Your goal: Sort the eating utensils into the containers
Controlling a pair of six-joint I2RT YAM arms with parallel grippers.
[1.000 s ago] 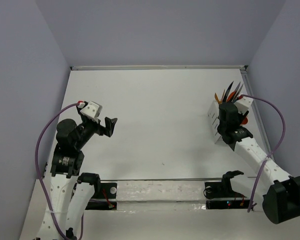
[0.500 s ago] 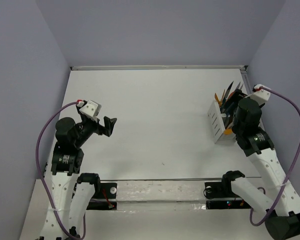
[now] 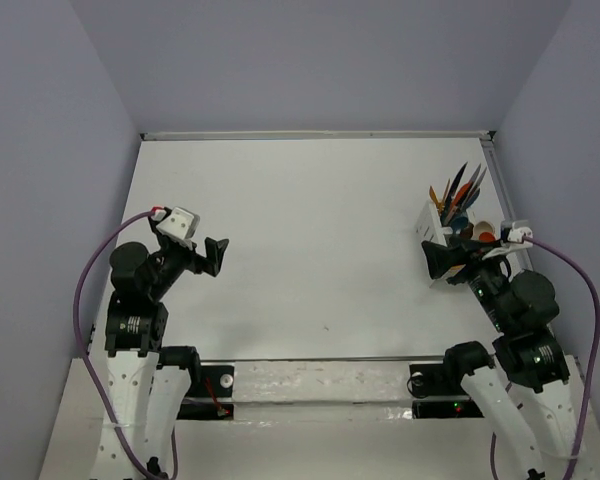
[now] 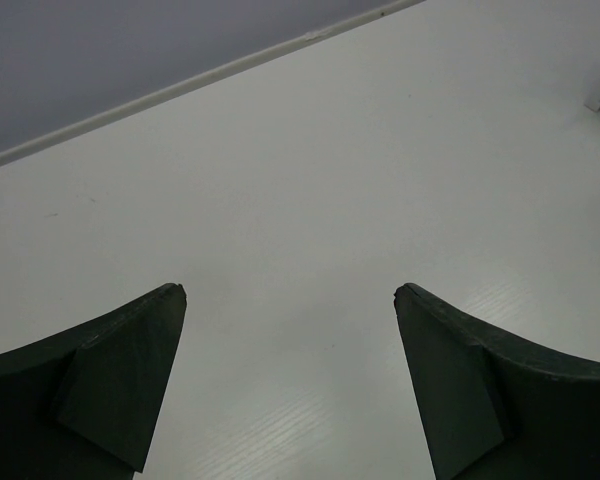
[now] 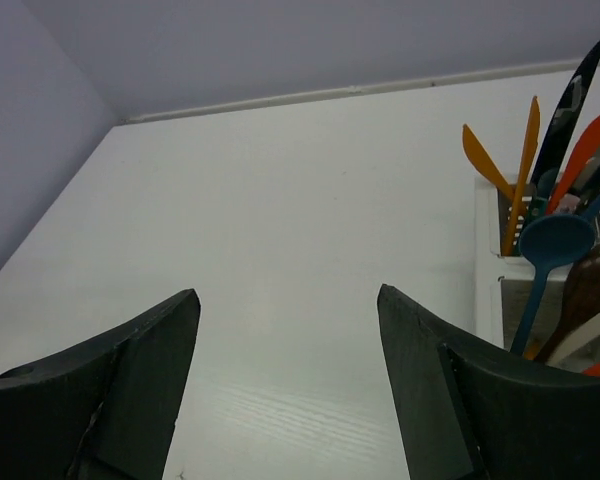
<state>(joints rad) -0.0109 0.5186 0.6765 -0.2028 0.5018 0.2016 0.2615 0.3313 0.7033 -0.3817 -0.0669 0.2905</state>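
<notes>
Table (image 3: 310, 215): one, white, bare across its middle and left.
Arms: two. The left arm (image 3: 138, 290) is folded at the near left, wrist pointing right over the table. The right arm (image 3: 525, 305) is folded at the near right, wrist pointing left and away.
Caddy (image 3: 429, 222): one, white, upright near the table's right edge, about halfway back. In the right wrist view its slotted wall (image 5: 488, 265) stands just beyond the right finger.
Left gripper (image 4: 290, 290): jaws wide apart, holding nothing, only table between the fingers.
Right gripper (image 5: 287, 292): jaws apart, holding nothing. From above it hangs just near of the caddy (image 3: 437, 262), hiding the caddy's near side.
Utensils (image 3: 458, 190): all that show stand in the caddy, leaning right and away. At least eight can be told apart; they overlap, so the exact count cannot be told.
By colour, right wrist view: two orange knives (image 5: 525, 165), one dark knife (image 5: 572, 95), one red piece (image 5: 592, 140), one teal spoon (image 5: 555, 242), one brown spoon (image 5: 586, 285), one beige handle (image 5: 592, 335).
</notes>
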